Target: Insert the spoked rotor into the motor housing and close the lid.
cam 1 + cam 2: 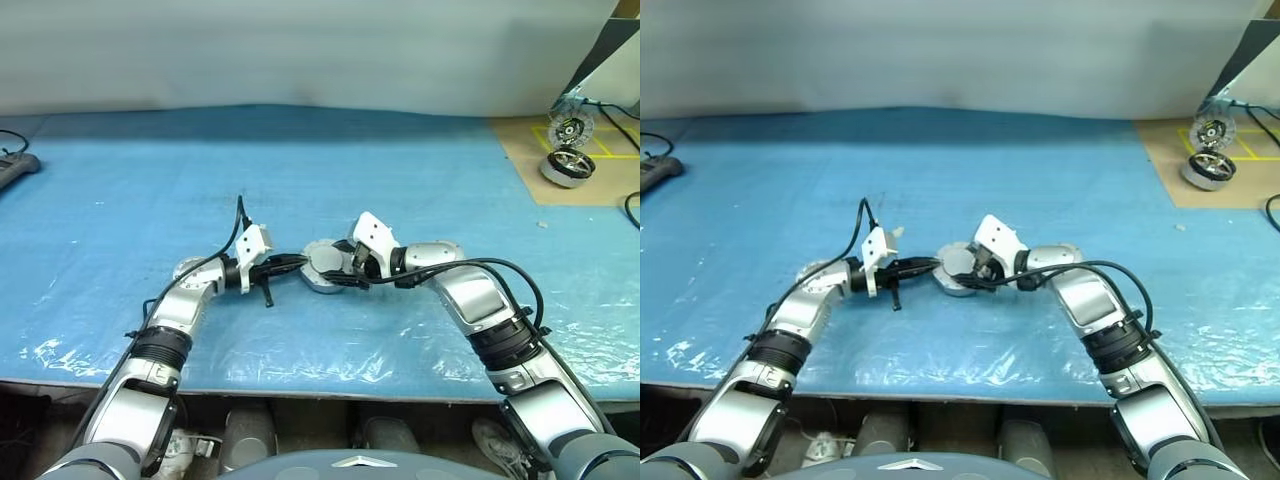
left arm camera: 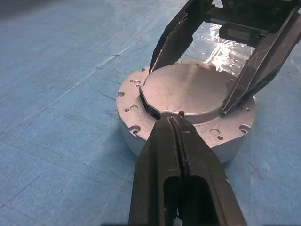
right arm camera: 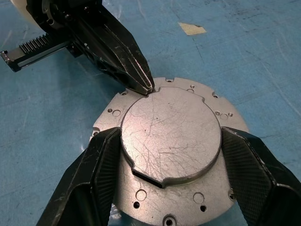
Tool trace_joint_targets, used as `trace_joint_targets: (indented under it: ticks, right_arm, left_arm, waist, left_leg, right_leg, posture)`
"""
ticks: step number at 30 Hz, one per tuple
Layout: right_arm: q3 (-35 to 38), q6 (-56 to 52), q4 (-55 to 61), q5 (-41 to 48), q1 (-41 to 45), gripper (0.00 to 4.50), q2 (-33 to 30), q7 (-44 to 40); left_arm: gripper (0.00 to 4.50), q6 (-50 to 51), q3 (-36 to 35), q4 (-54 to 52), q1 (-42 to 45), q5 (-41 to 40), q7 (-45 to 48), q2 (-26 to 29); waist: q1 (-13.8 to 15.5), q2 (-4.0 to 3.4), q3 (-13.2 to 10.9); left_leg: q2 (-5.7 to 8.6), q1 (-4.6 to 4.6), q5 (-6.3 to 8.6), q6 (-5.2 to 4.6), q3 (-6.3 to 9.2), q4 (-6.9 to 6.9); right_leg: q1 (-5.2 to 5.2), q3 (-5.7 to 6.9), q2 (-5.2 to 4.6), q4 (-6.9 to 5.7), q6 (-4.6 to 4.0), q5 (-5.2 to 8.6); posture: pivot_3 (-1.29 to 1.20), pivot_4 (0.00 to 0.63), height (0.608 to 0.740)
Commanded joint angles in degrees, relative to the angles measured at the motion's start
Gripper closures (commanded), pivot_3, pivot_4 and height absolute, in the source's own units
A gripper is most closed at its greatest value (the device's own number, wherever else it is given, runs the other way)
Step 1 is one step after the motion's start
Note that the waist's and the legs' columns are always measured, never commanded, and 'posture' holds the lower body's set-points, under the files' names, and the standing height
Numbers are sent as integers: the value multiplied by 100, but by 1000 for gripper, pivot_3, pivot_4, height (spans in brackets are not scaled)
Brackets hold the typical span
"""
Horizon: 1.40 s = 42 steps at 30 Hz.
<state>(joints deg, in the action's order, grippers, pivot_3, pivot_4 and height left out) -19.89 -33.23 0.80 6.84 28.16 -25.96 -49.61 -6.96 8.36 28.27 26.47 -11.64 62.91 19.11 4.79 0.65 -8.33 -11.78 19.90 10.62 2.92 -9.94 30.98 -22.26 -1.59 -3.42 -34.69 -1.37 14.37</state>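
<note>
We see no brand, label or writing on the parts. The motor housing (image 3: 160, 188) sits on the blue table cover (image 1: 400, 180) with the lid (image 3: 171, 136) on top. Our right gripper (image 3: 171, 176) clasps the lid's edge; our left gripper (image 2: 175, 123), fingers pressed together, touches its rim.

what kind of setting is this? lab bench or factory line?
Looks like a lab or workshop bench, not a line: one table under a blue plastic sheet against a plain pale wall, a brown board with yellow taped squares holding spare motor parts, loose cables at the edges.
</note>
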Motion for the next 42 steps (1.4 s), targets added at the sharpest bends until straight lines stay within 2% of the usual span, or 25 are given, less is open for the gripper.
trace_joint_targets:
  ticks: [1, 4, 5, 8, 15, 20, 24, 27, 33, 37, 42]
  right_arm:
    - [-154, -259, -346, -92, -297, 1167, -37, 7]
    - [362, -481, -329, 342, -180, 110, 271, 118]
    - [479, -607, -246, 483, -140, 50, 288, 63]
    - [936, -1011, 251, 1155, -63, 50, 296, -210]
    - [2071, -1502, 973, 2146, 41, 50, 303, 76]
    - [3126, -2115, 84, 2544, -155, 50, 422, 868]
    - [3241, -2598, 194, 2852, -873, 50, 428, 904]
    - [3330, -2758, 260, 3018, -1076, 50, 617, 1139]
    - [3550, -3017, 349, 3610, -890, 50, 1085, 1390]
    - [3051, -3118, 324, 3566, -922, 50, 1156, 1364]
    - [2903, -3098, 259, 3635, -820, 50, 1309, 1407]
  left_arm:
    - [4500, 86, 300, 62, -128, 219, 7, -168]
    - [4500, 11, 339, 87, -125, 311, 11, -172]
    - [4500, -4, 341, 93, -122, 327, 29, -155]
    - [4500, -19, 316, 121, -113, 326, 65, -110]
    - [4500, -151, 296, 219, -143, 368, 84, -22]
    - [4500, -174, 308, 188, -160, 361, 92, -34]
    - [4500, -164, 284, 156, -140, 345, 85, -22]
    - [4500, -179, 251, 146, -160, 349, 104, 72]
    - [4500, -202, 267, 142, -179, 394, 145, 204]
    - [4500, -200, 256, 177, -128, 371, 151, 212]
    - [4500, -188, 262, 177, -96, 352, 157, 214]
  waist:
    - [28, 1, 1]
    - [66, 2, 1]
    - [69, 0, 1]
    - [92, 1, -1]
    - [94, -12, -14]
    - [95, -11, -14]
    - [99, -13, -14]
    - [80, -35, -21]
    - [72, -35, -21]
    - [93, -35, -22]
    - [99, -36, -22]
  left_leg:
    - [0, 0, 0, 0, 0, 0]
    - [-1, 1, 0, -1, 0, 0]
    - [-1, 6, 0, -1, 0, 0]
    - [1, 16, 0, -1, -1, 0]
    - [-1, 89, -2, 2, 2, 2]
    - [7, 94, -2, 3, 6, 2]
    - [8, 95, -2, 3, 7, 0]
    - [8, 96, -2, 4, 7, 0]
    - [0, 82, -2, 3, 6, 5]
    - [0, 93, -3, 3, 6, 4]
    - [3, 109, -3, 4, 10, 3]
  right_leg:
    - [0, 0, -1, 0, 0, 0]
    - [-1, 0, 0, 0, 1, 1]
    - [-7, -1, 0, 0, 1, 1]
    - [-11, -1, -2, 2, 1, 0]
    - [-77, 9, 7, -4, 26, -16]
    - [-77, 19, 8, -5, 27, -17]
    - [-75, 21, 9, -1, 26, -16]
    - [-78, 25, 11, -3, 26, -17]
    - [-76, 18, 7, -6, 2, -4]
    - [-79, 19, 2, -2, 8, -7]
    - [-84, 34, 4, -4, 24, -17]
  posture:
    - [0, 150, 740]
    - [0, 150, 740]
    - [0, 150, 740]
    - [0, 150, 740]
    - [0, 150, 740]
    - [0, 150, 740]
    - [0, 150, 740]
    - [0, 150, 740]
    - [0, 150, 740]
    - [0, 150, 740]
    - [0, 150, 740]
